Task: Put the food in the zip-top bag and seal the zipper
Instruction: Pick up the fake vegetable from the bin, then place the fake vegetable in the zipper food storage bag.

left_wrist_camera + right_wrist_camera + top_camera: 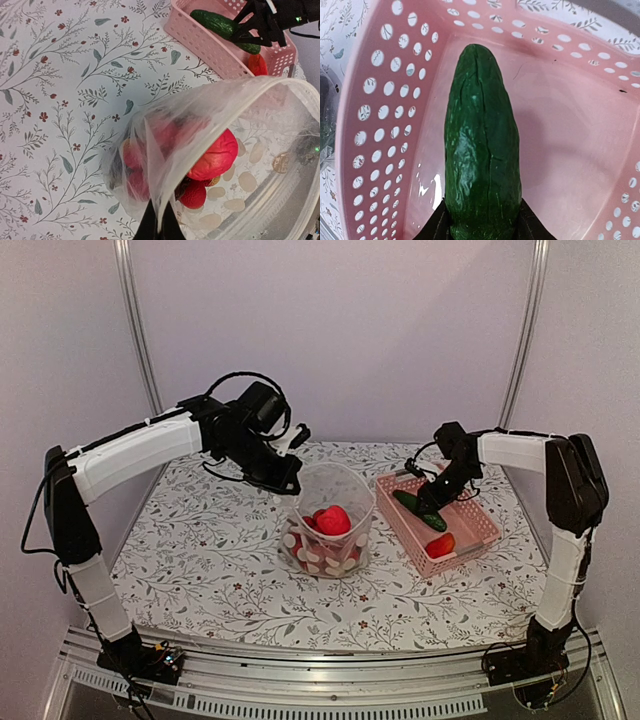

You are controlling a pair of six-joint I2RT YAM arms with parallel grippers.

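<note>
While in the perforated pink basket (pixel 375 125), warty dark-green cucumber (pixel 482 145).

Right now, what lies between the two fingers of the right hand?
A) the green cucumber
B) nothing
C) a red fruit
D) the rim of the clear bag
A: in the right wrist view the right hand has a finger on each side of the green cucumber at its near end, inside the pink basket.
</note>
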